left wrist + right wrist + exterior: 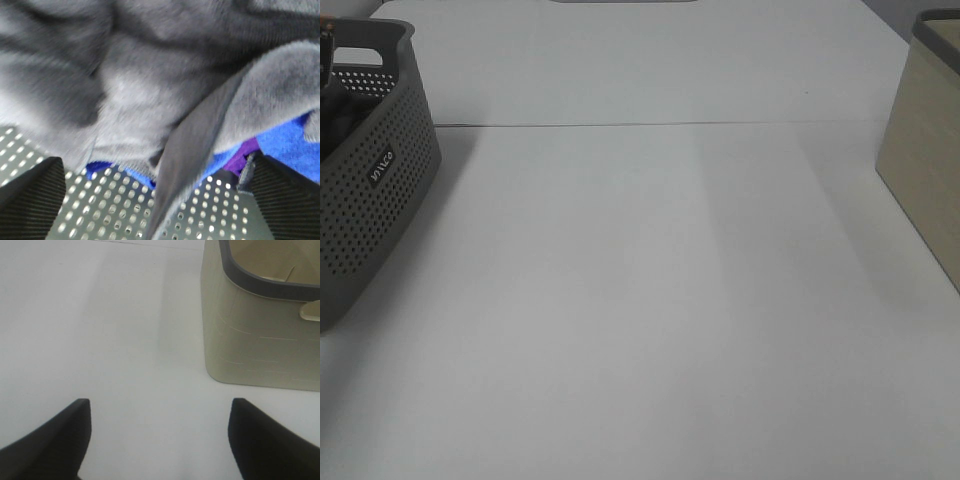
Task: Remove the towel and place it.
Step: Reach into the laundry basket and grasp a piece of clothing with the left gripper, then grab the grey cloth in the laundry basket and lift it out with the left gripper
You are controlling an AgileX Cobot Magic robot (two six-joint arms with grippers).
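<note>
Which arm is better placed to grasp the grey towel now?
Left. The left gripper hangs open over the towel inside the grey perforated basket; the right gripper is over the table, beside the beige bin.

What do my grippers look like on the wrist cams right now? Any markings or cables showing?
The left gripper has two near-black jaws with fine ribbed lines. The right gripper has two plain black tapered jaws. No cables or markings show; the high view shows neither arm.
</note>
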